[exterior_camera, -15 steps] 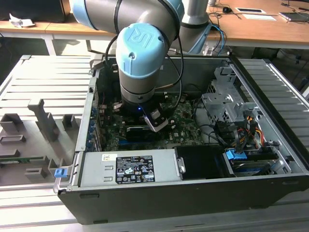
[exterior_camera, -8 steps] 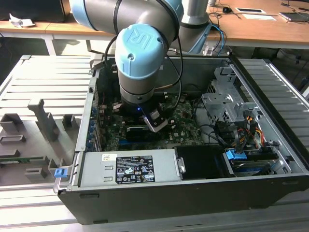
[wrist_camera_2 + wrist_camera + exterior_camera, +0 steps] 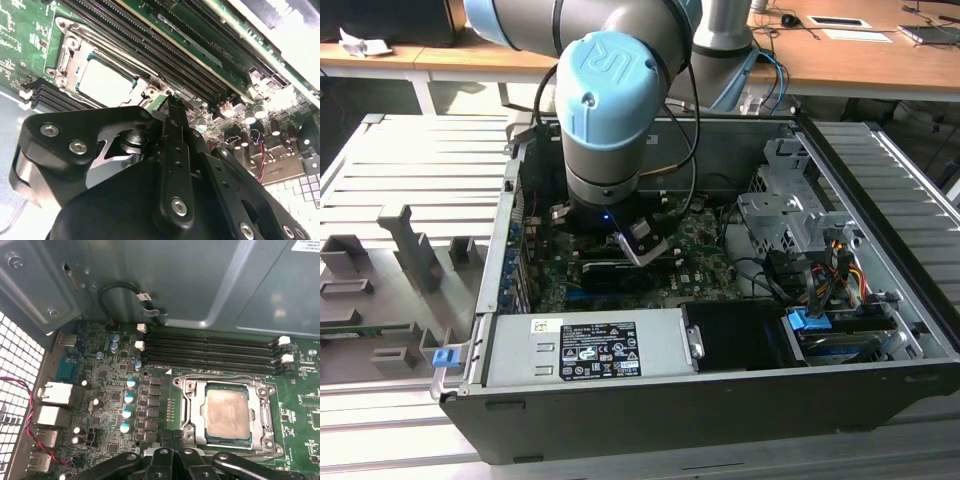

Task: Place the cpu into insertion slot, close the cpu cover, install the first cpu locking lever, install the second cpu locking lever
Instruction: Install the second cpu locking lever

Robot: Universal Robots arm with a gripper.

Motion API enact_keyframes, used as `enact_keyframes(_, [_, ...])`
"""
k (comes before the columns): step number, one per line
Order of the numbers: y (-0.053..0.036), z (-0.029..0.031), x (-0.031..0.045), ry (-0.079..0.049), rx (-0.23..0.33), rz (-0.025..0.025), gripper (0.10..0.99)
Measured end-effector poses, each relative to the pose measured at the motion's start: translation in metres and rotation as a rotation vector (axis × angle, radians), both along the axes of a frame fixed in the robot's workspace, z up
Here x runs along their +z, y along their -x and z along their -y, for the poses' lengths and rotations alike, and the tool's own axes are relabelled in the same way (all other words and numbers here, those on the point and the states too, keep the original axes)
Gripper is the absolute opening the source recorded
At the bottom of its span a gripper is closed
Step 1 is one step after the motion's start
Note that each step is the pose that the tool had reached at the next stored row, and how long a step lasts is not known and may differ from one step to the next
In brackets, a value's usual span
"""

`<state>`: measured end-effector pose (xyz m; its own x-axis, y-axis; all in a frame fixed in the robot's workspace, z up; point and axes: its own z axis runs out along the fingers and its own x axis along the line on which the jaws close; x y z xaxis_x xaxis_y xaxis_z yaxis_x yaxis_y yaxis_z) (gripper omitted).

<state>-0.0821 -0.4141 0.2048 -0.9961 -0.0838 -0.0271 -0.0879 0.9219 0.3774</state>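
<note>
Silver-beige, the cpu [image 3: 227,413] lay flat inside the insertion slot [image 3: 196,416], framed by the cpu cover [image 3: 265,412], apparently lowered onto it. Beside the socket's edge hovered the gripper [image 3: 171,107], fingers together and holding nothing, probably to press a lever.

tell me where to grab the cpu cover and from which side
Probably by one bar of the cpu cover, pinched across its thin outer edge from above. It lies flat around the cpu, whose face fills the cut-out, so the middle offers nothing to hold. The memory slots run close along two opposite sides, so a bar away from them looks easier.
</note>
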Motion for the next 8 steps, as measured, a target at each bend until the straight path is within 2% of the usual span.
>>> enact_keyframes(8, [0.0, -0.0001, 0.0047, 0.0, 0.0, 0.0, 0.106])
